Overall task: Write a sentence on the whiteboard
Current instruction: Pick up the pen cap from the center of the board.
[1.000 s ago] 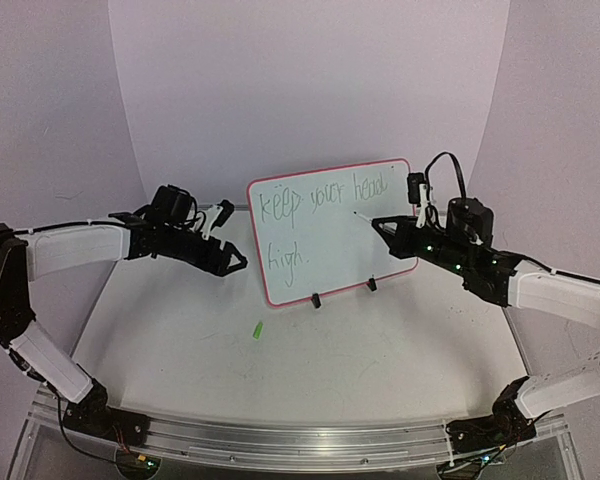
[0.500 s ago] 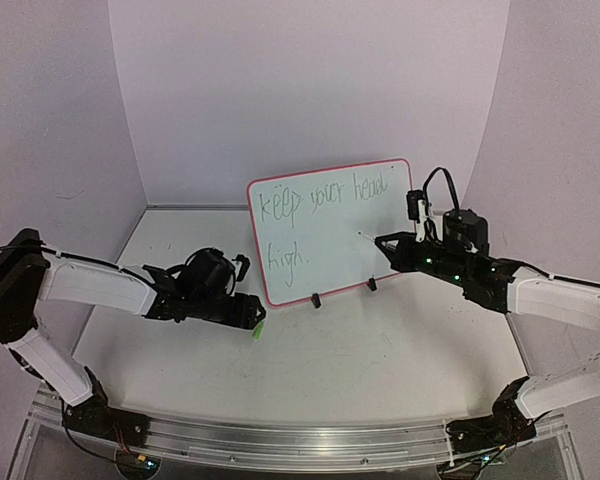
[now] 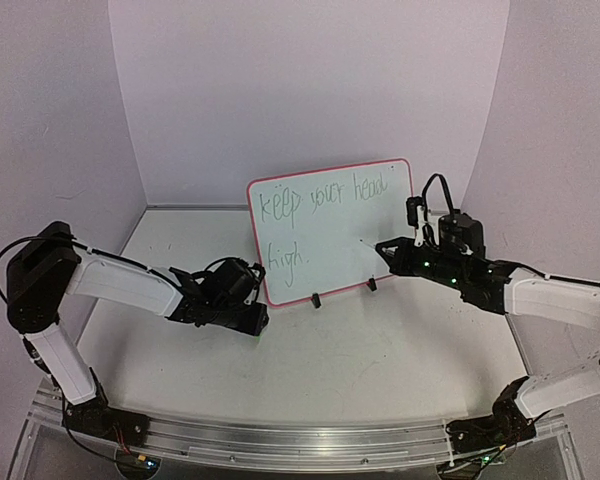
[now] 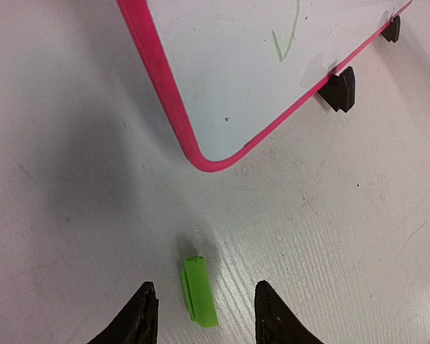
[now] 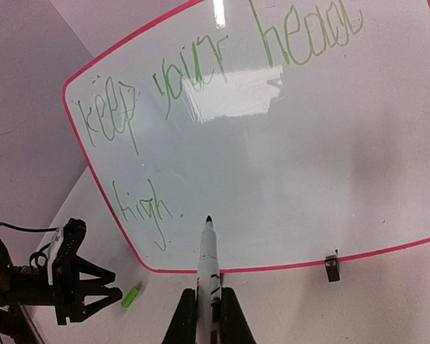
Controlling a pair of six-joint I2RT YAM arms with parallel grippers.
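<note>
Whiteboard (image 3: 330, 235): likely light, stiff, slick, tippy; best held at rim. Left gripper (image 4: 205, 287) spread around green cap (image 4: 199, 292); right gripper (image 5: 208, 295) clenched on marker (image 5: 208, 251).

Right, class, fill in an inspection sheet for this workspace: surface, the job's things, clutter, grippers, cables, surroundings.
Surface: white tabletop, lightly scuffed.
Job's things: rectangular pink-rimmed whiteboard standing on two black clip feet, with green writing "keep your head high."; white-barrelled marker with a dark tip.
Clutter: small green piece, like a pen cap, lying near the board's lower corner.
Grippers: left gripper open, with fingers either side of the green piece; right gripper shut on the marker, tip towards the board, contact unclear.
Cables: black cable looping over the right wrist.
Surroundings: plain pale backdrop; metal rail along the table's front edge.
</note>
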